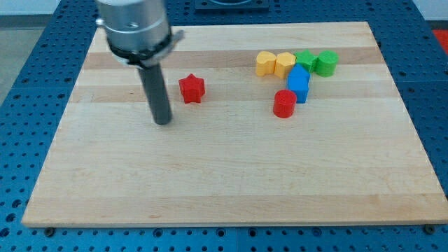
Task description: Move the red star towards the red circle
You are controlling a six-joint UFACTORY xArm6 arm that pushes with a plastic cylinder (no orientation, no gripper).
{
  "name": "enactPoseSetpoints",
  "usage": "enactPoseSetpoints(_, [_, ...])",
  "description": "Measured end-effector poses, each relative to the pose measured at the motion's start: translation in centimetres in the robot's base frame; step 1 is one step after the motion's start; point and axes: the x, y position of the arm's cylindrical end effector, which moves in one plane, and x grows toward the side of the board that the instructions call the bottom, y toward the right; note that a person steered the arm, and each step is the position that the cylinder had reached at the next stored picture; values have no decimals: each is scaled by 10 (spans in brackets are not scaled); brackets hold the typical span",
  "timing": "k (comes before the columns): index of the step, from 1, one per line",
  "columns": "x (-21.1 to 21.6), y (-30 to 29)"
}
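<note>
Here the board [231, 182] fills most of the frame, a pale wooden top lying on a blue perforated bench [28, 105]. Its lower half is bare wood from the left edge to the right, and the far right strip beyond the blocks is bare as well.

The red star [191, 89] sits in the upper middle of the frame, well in from every edge of the board. Between it and the red circle [284, 103], which lies to its right and slightly lower, there is only open wood.

The other blocks crowd the upper right. The blue block [299, 84] touches the circle at its upper right. Above it run a yellow heart [265, 63], a yellow block [284, 64], a green star [305, 60] and a green block [326, 62], packed side by side in a row near the board's top edge.

My tip [163, 122] rests on the wood left of the star and a little lower, near it but apart. The rod is a plain one with no fingers, so nothing is spread or pinched. The star lies between my tip and the circle, slightly above the line joining them.
</note>
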Motion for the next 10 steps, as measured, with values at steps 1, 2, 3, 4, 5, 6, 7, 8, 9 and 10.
enactPoseSetpoints(1, [-35, -32])
enactPoseSetpoints(2, [-57, -36])
enactPoseSetpoints(3, [-58, -16])
enactPoseSetpoints(4, [-58, 7])
enactPoseSetpoints(5, [-58, 35])
enactPoseSetpoints(6, [-58, 64])
enactPoseSetpoints(7, [-56, 89])
enactPoseSetpoints(8, [-51, 108])
enactPoseSetpoints(9, [-49, 124])
enactPoseSetpoints(10, [-49, 124])
